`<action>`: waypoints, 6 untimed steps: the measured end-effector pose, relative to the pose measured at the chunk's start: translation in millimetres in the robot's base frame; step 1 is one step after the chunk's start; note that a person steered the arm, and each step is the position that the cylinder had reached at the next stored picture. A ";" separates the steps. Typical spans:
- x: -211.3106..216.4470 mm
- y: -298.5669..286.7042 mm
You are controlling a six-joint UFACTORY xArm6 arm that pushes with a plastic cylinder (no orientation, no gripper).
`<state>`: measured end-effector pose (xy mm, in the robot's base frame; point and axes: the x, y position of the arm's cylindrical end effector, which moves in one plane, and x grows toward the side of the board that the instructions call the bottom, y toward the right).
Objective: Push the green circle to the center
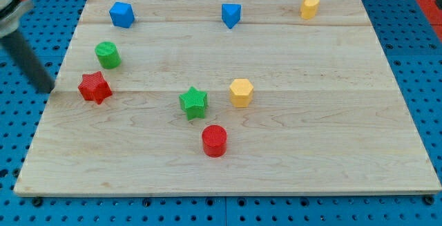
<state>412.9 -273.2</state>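
The rod (pixel 27 57) is blurred, and its upper part is cut off by the view's left edge and top. My tip (pixel 45 88) is soft in outline, so I cannot tell if it touches the counter (pixel 311 150). The counter's bottom right corner is cut off by the view's right edge.

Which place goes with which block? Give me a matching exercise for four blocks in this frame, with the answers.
Blocks:
1. green circle
2. red circle
3. yellow heart
4. green star

Places:
A. near the view's top right
B. lowest block in the view
C. just above the red star, at the view's left
D. left of the central yellow block

Pairs: 1-C, 2-B, 3-A, 4-D

My tip sits left of the red star.
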 end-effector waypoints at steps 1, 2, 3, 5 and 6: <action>-33.4 55.3; -36.6 38.8; -61.3 22.4; -34.8 257.8; -46.0 201.2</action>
